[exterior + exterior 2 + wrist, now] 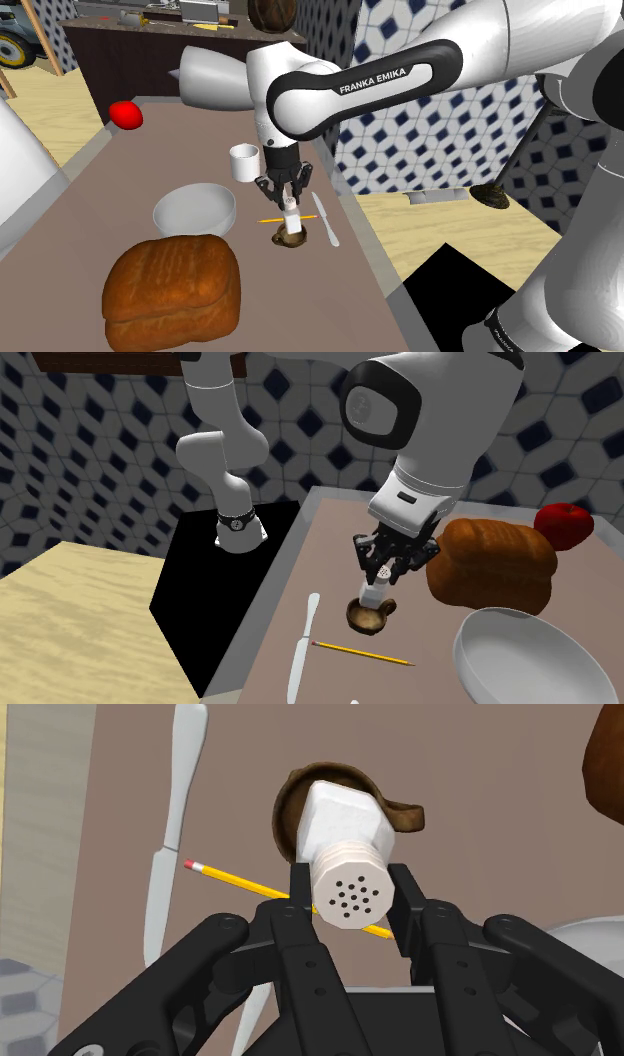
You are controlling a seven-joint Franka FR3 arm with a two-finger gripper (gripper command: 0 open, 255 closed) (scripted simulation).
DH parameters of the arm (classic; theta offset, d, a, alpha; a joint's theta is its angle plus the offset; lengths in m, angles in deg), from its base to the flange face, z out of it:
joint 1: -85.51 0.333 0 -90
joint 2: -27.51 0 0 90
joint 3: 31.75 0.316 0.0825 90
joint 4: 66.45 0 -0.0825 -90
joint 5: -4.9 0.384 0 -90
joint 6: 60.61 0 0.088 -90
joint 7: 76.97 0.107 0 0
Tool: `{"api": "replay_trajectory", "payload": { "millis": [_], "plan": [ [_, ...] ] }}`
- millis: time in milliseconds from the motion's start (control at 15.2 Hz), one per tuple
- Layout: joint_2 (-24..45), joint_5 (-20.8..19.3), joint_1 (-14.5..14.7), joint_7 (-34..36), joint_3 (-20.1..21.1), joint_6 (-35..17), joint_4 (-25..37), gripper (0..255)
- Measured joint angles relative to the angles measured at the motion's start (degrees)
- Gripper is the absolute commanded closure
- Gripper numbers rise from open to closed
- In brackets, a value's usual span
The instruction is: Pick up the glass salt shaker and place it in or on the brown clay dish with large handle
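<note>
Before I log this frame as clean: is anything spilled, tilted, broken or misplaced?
Nothing stands out. The black tool clasps the white salt shaker upright above the small brown handled dish; nothing is spilled. A yellow pencil lies beside the dish.

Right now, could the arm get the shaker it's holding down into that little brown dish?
Probably yes. The gripper, shut on the white shaker, hangs just over the brown dish. The pencil and the knife lie beside the dish, not across it.
</note>
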State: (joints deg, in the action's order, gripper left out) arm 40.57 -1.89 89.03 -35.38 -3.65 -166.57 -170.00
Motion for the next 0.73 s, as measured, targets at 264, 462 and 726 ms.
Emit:
{"api": "replay_trajectory", "payload": {
  "millis": [264,462,726],
  "plan": [
    [0.0,0.0,0.0,0.0,0.0,0.0,0.0,0],
    [0.0,0.0,0.0,0.0,0.0,0.0,0.0,0],
    [0.3,0.0,0.2,-0.1,0.0,2.3,2.5,0]
  ]
}}
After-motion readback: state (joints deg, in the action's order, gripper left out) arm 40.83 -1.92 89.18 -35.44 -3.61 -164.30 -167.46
